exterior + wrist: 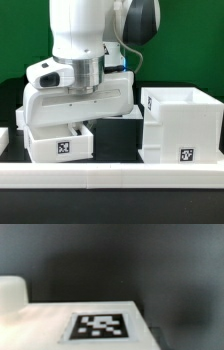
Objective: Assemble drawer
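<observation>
A small open-top white tray (60,143) with a square tag on its front stands on the black table at the exterior view's left. My gripper (73,118) hangs right over it, its hand low on the tray's top, and the fingertips are hidden. The tall hollow white box shell (180,125) stands to the exterior view's right, apart from the tray, tag on its front. The wrist view shows a white tagged tray face (40,319) very close, with a rounded white shape (12,294) beside it. Whether the jaws grip the tray does not show.
A long low white rail (110,178) runs along the table's front. A further white piece (3,140) shows at the exterior view's left edge. A green wall stands behind the black table (120,135).
</observation>
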Controlling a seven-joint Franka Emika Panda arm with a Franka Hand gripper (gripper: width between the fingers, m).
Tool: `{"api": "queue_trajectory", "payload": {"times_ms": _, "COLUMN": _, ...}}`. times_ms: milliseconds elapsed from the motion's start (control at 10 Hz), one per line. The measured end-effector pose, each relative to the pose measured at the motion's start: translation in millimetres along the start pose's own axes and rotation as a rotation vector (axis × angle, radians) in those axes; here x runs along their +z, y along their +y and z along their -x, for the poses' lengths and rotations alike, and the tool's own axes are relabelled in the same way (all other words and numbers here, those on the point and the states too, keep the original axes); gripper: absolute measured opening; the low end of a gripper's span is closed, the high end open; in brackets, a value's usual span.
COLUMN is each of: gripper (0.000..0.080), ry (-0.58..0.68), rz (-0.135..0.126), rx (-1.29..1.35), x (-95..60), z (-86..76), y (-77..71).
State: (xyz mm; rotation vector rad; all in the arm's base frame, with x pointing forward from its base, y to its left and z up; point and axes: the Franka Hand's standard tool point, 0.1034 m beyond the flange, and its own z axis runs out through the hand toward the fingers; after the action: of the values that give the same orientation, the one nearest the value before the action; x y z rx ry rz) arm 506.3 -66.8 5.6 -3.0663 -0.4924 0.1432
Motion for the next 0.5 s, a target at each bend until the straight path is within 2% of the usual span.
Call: {"api": "queue_trajectory", "payload": {"times_ms": 500, "gripper": 0.0041, "ry": 0.001, "rz": 0.001, "rx": 0.000, "x": -0.6, "z": -0.6, "y": 0.3}}
